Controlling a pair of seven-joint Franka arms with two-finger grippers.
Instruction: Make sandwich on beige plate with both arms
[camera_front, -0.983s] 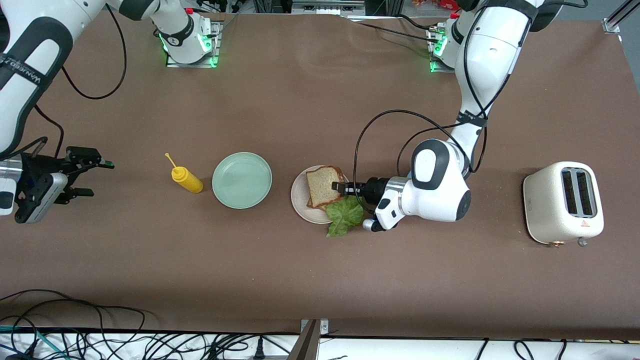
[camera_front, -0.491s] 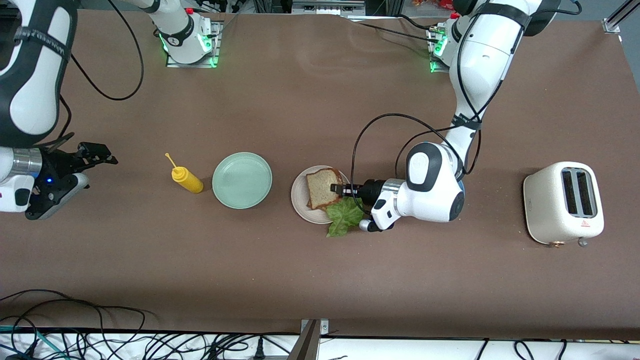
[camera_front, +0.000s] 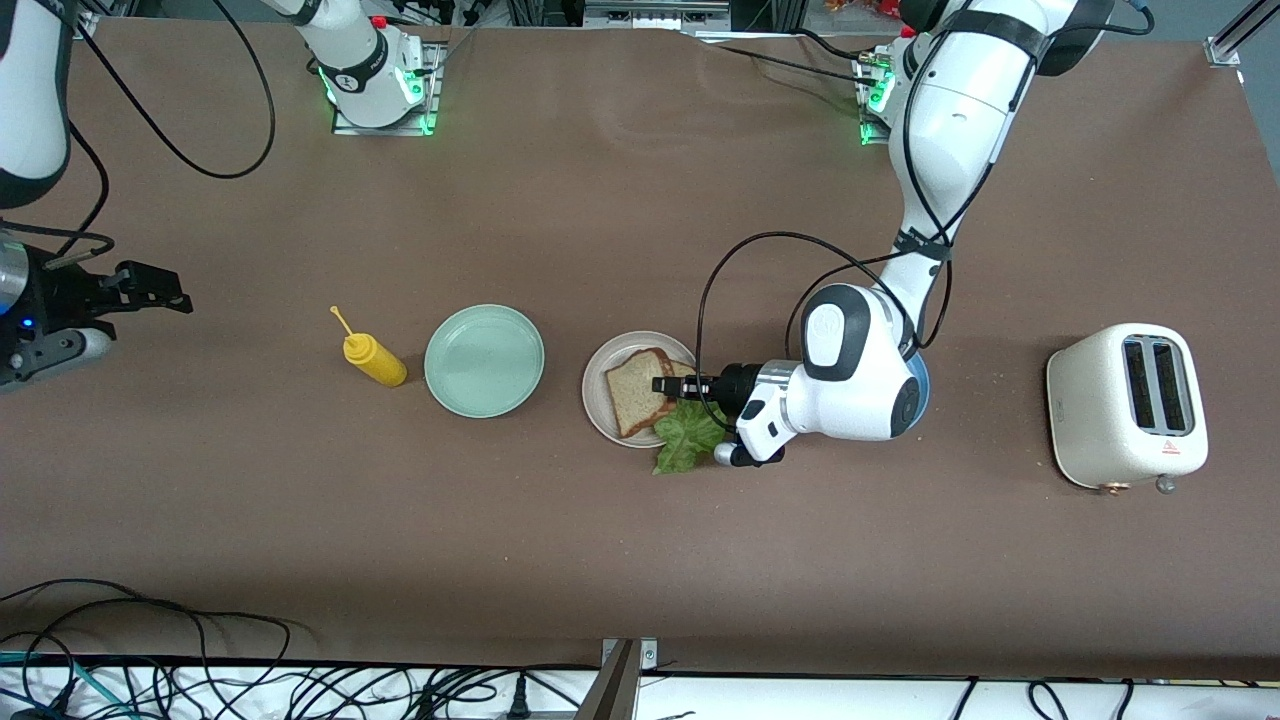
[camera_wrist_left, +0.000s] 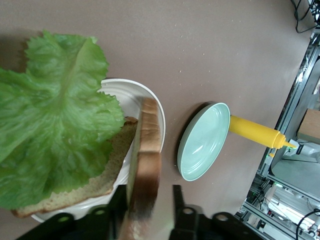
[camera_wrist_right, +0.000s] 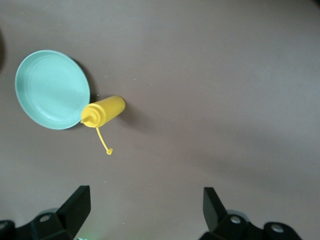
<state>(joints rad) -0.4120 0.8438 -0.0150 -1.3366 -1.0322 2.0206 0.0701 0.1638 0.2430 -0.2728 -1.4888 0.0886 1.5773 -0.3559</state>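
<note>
On the beige plate (camera_front: 596, 392) lies a brown bread slice (camera_wrist_left: 75, 192) with a ruffled green lettuce leaf (camera_front: 690, 432) on it, and the leaf hangs over the plate's rim. My left gripper (camera_front: 668, 385) is low over the plate, at the edge of a second slice (camera_front: 632, 388). In the left wrist view that slice (camera_wrist_left: 148, 150) shows edge-on between the fingers. It touches one finger and a gap separates it from the other, so the left gripper (camera_wrist_left: 148, 200) is open. My right gripper (camera_front: 150, 285) hangs open and empty over bare table at the right arm's end.
A mint-green plate (camera_front: 484, 360) sits beside the beige plate, with a yellow squeeze bottle (camera_front: 374, 360) next to it toward the right arm's end. A cream toaster (camera_front: 1128, 405) stands at the left arm's end. A blue rim (camera_front: 922, 385) shows under the left wrist.
The left gripper moved down over the plate and its jaws came apart. The top slice turned and is still tilted. The right arm pulled back toward its end of the table.
</note>
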